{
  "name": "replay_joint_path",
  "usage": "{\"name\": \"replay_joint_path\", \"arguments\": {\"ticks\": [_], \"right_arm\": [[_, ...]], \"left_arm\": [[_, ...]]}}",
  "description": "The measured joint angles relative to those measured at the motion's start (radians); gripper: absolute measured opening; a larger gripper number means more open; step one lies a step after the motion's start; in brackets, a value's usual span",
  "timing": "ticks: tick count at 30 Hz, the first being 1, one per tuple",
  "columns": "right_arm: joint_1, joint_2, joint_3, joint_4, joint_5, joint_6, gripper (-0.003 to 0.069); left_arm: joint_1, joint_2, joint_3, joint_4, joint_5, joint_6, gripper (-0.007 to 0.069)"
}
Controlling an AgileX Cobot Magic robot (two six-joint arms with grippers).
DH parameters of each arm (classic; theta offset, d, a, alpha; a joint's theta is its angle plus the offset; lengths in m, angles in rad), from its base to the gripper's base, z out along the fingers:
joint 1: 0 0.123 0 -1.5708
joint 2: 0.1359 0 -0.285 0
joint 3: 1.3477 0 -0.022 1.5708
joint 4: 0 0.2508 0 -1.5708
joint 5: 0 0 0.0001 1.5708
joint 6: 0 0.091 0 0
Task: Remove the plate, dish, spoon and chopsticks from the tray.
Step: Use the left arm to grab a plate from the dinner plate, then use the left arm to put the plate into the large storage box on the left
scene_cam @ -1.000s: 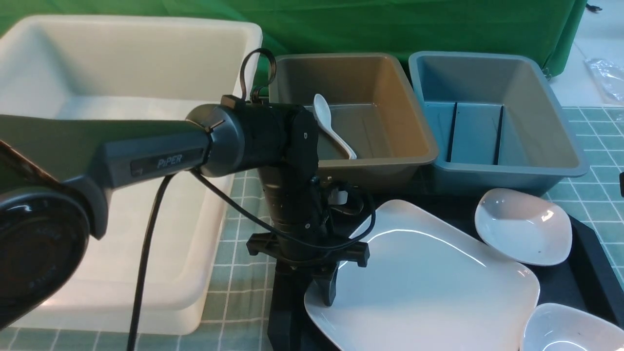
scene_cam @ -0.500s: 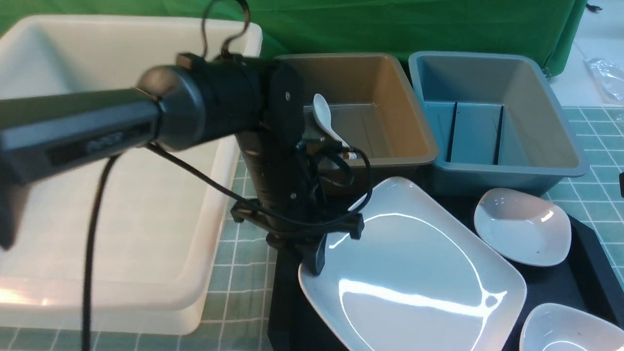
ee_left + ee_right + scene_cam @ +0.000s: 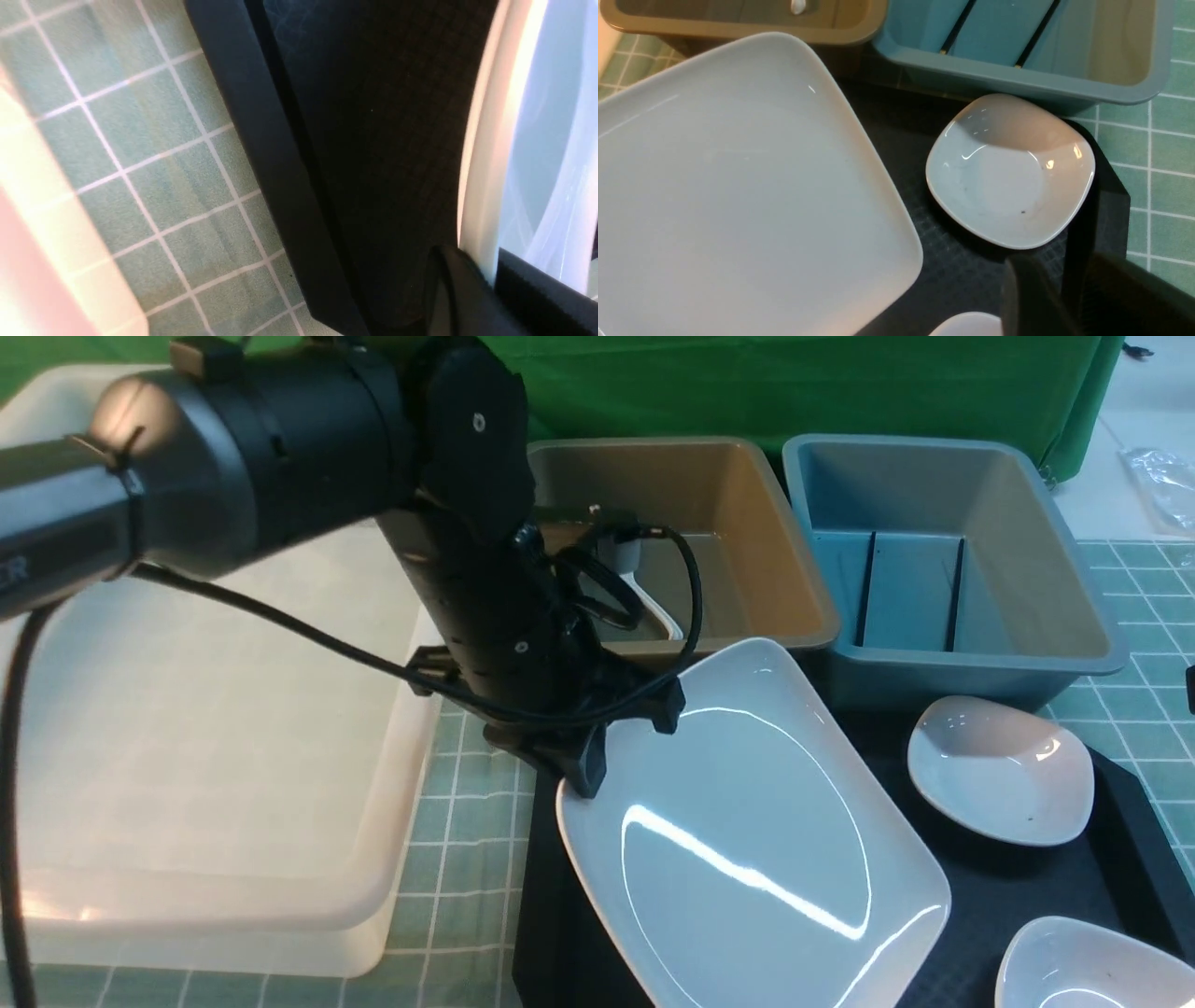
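Plate step in hand: left claw [image 3: 586, 773] clamps the plate [image 3: 747, 840] by its rim, tilted above the tray [image 3: 1027, 896]. Next, probably swing it over the white bin [image 3: 187, 756]. Right claw [image 3: 1066, 270]: empty, still above the tray.

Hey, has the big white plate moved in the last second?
Yes. The plate, gripped by the left gripper, has risen: its far corner now overlaps the front rim of the brown bin.
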Motion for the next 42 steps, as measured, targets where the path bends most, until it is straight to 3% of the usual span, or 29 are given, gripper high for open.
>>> {"name": "replay_joint_path", "arguments": {"ticks": [35,42], "right_arm": [[0.0,0.0,0.0,0.001,-0.001,0.0,0.0216],[0.0,0.0,0.0,0.0,-0.001,0.0,0.0216]], "left_arm": [[0.0,-0.066,-0.303,0.105,0.09,0.001,0.0027],[0.0,-0.1,-0.356,0.197,0.094,0.002,0.0027]]}}
